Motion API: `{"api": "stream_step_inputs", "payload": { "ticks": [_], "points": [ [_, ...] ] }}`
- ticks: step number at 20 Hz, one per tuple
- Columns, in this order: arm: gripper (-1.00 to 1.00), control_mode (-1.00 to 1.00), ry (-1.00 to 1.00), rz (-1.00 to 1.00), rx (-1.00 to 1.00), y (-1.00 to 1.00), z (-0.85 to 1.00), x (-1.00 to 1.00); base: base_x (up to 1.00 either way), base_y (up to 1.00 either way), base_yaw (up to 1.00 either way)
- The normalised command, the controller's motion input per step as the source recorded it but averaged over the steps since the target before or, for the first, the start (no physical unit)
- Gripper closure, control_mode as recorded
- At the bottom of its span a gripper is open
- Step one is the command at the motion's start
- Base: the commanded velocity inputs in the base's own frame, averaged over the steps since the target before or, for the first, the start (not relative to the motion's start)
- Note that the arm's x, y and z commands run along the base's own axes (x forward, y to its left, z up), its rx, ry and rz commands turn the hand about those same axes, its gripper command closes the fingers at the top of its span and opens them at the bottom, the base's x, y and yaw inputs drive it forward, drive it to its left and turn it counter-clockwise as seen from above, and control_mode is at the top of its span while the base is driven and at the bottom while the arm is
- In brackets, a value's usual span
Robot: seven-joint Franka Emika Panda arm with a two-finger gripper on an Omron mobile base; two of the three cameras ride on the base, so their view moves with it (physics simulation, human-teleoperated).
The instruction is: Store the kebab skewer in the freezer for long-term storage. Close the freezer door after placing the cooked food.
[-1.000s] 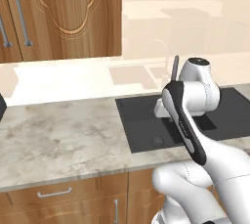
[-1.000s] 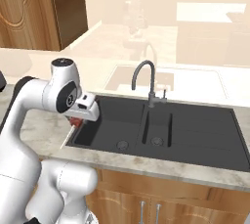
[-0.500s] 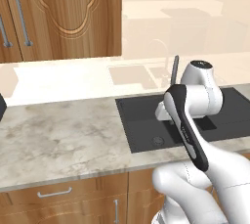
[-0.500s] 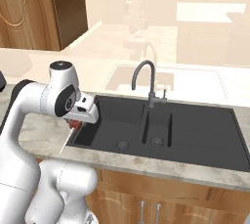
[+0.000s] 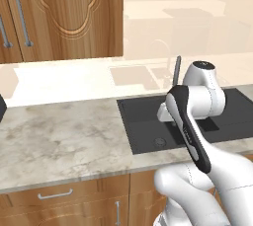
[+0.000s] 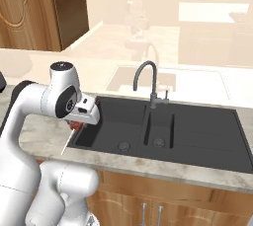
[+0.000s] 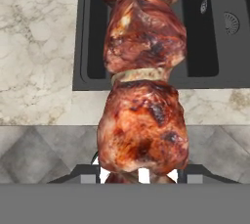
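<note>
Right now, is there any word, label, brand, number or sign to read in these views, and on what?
None: no readable text anywhere. The cabinet doors, counter, sink, faucet and kebab skewer carry no lettering, labels or numbers.

Even, bright, shadowless rendered light covers both base views. The far room beyond the mottled beige marble surface (image 5: 64, 136) is washed out to a pale cream haze toward twelve o'clock. The matte black sink basin (image 6: 163, 129) shows no glare. In the hand view, the glossy reddish-brown meat chunks (image 7: 141, 125) look slightly soft with faint highlights.
</note>
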Motion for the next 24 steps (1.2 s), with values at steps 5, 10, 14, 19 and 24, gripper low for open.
{"api": "stream_step_inputs", "payload": {
  "ticks": [5, 10, 14, 19, 24],
  "points": [
    [1.0, 1.0, 0.0, 0.0, 0.0, 0.0, 0.0, 0.0, -0.02, 0.0, -0.06],
    [1.0, 1.0, 0.0, 0.0, 0.0, 0.0, 0.0, 0.0, -0.36, -0.08, -0.29],
    [1.0, 1.0, 0.0, 0.0, 0.0, 0.0, 0.0, 0.0, -0.67, -0.24, -0.38],
    [1.0, 1.0, 0.0, 0.0, 0.0, 0.0, 0.0, 0.0, -0.41, -0.33, -0.46],
    [1.0, 1.0, 0.0, 0.0, 0.0, 0.0, 0.0, 0.0, -0.41, -0.38, -0.48]
  ]
}}
